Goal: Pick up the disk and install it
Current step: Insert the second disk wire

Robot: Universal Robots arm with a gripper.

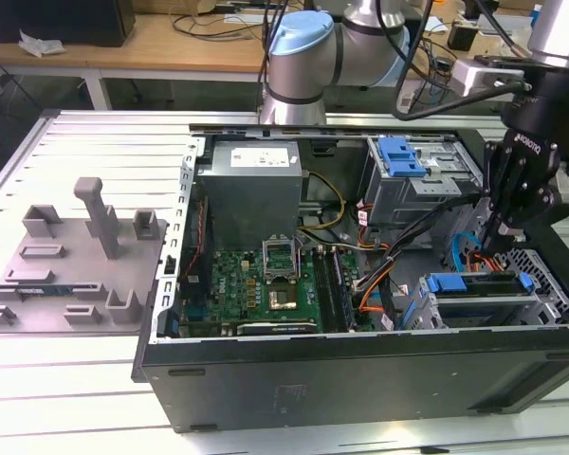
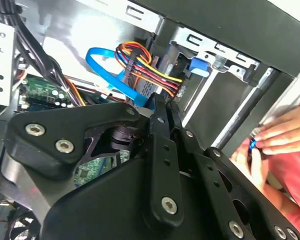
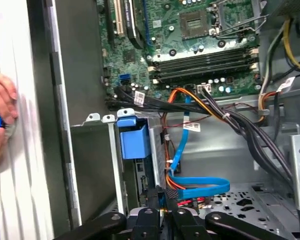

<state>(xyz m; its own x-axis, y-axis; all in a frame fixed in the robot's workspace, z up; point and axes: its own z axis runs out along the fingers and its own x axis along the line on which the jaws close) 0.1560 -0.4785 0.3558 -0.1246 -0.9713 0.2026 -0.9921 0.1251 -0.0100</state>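
We see the gripper point(image 1: 494, 237) low inside the open computer case point(image 1: 360, 374), at the exterior view's right, above the drive bay point(image 1: 484, 308). Its fingers point(image 2: 162, 117) are slightly apart with nothing between them, the tips close to a bundle of coloured wires point(image 2: 145, 62) and a blue flat cable point(image 2: 107, 62).

The disk point(image 1: 469, 284) sits in that bay at the case's near right corner in the exterior view, its blue bracket showing along the top edge. In the first wrist view we see the blue bracket tab point(image 3: 134, 137) standing in the bay's metal frame, just beside the gripper point(image 3: 162, 195), with the blue cable point(image 3: 197, 185) looping next to it.

The motherboard point(image 1: 275, 275) lies in the middle of the case, the grey power supply point(image 1: 251, 185) behind it. A second bay with a blue latch point(image 1: 400, 156) stands at the far right. To the exterior view's left, a grey fixture point(image 1: 76, 256) rests on the table point(image 1: 76, 379).

A person's hands point(image 2: 277, 137) hold something small and blue just outside the case wall; we see one hand point(image 3: 0, 115) in the first wrist view too.
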